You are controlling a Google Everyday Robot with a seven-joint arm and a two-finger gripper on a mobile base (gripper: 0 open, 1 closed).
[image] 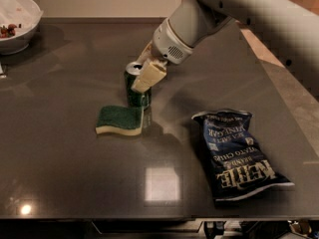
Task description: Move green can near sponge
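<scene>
In the one camera view, a little left of centre on the dark worktop [75, 183]: spotting the green can [133, 96] upright, silver top showing, base at or just over the surface, cannot tell which. Claw opening at the can's top, with one pale finger [149, 73] slanting across the can's upper right side and the other tucked behind the rim. Coming in from the upper right on the grey arm [239, 4], wrist angled down toward the can.

Just in front of the can and to its left in view, finding the sponge [118, 118]. Lying flat, dark green side up over a pale yellow base, right end just beside the can's foot, possibly touching.

Over on the right, well apart from both, seeing a dark blue chip bag [234, 153], flat and crinkled, lettering upside down to the camera.

Up in the far left corner, catching a white bowl [20, 29] with a few reddish bits inside, cut off by the edge of the view.

Near the front edge, noting a bright square glare [162, 183] off the glossy surface.
</scene>
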